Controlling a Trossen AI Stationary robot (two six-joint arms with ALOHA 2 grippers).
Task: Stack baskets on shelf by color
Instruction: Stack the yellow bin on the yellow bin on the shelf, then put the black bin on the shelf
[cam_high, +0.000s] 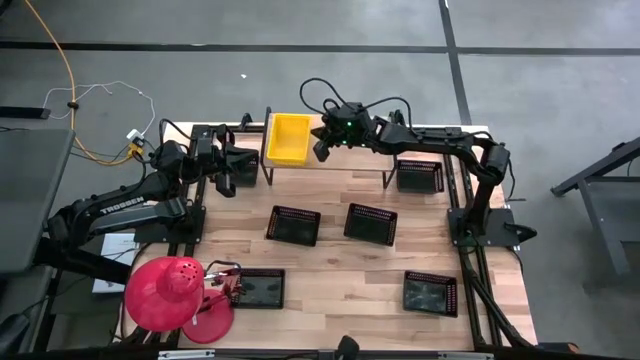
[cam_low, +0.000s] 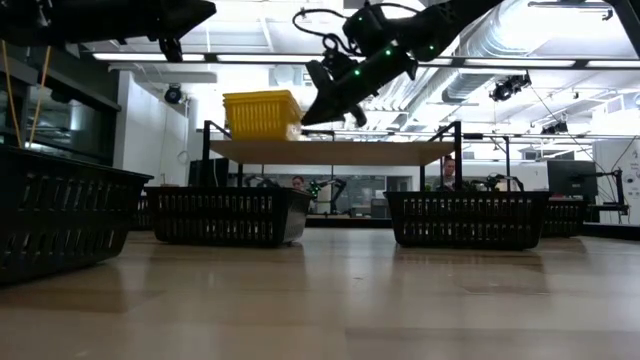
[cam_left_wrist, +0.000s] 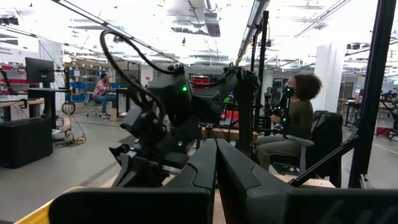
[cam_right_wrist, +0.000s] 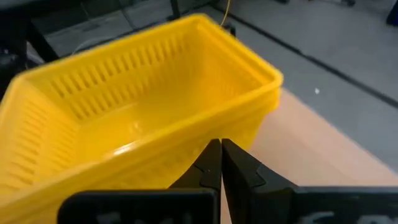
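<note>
A yellow basket (cam_high: 289, 138) (cam_right_wrist: 143, 118) stands on the left end of the shelf (cam_high: 350, 162) (cam_low: 330, 152). At one corner (cam_right_wrist: 268, 93) two rims show, one above the other. My right gripper (cam_high: 321, 150) (cam_right_wrist: 219, 160) is shut and hangs over the shelf beside the basket's right long wall. My left gripper (cam_high: 228, 176) (cam_left_wrist: 216, 155) is shut and raised at the table's far left, just left of the shelf, holding nothing. Several black baskets lie on the table, among them two in the middle (cam_high: 294, 225) (cam_high: 370, 224). My right gripper slants down from the table's right, its shut fingertips (cam_right_wrist: 211, 163) right at the yellow basket's right long wall (cam_right_wrist: 180, 152). Whether they touch the wall, I cannot tell.
More black baskets sit by the shelf's right legs (cam_high: 419, 175), at the near right (cam_high: 430, 293) and at the near left (cam_high: 258, 288). A red dome-shaped object (cam_high: 165, 295) stands at the near left corner. People sit in the room beyond the table (cam_left_wrist: 292, 118).
</note>
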